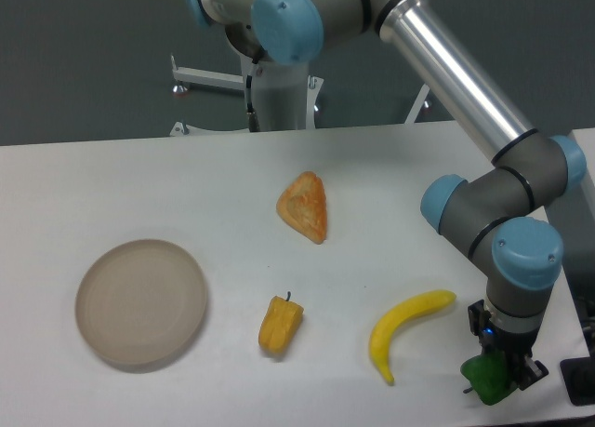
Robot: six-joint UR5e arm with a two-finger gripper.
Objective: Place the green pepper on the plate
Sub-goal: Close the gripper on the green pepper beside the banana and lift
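The green pepper [490,379] is at the near right corner of the surface [186,185], directly under the gripper [497,366], which points down at a slight tilt. The jaws stand on either side of the pepper's upper part and appear to be pinching it, though the dark fingers blur into the green and I cannot tell whether the pepper is already lifted or resting on the surface. Its stem shows, pointing out to the left below the gripper. What the coming move turns on is the distance and direction to the plate [141,302]: it lies far over at the left side of the surface, well apart from the pepper, at about the same depth from the camera. Between the two, along that leftward line, lie the banana [404,329], just beside the gripper, and then the yellow pepper [280,324], roughly midway. The pastry [305,206] lies farther back, off the line. A straight carry to the left would therefore pass over the banana and the yellow pepper, so in my judgement the pepper needs to be kept clear of both as it travels across to the plate.
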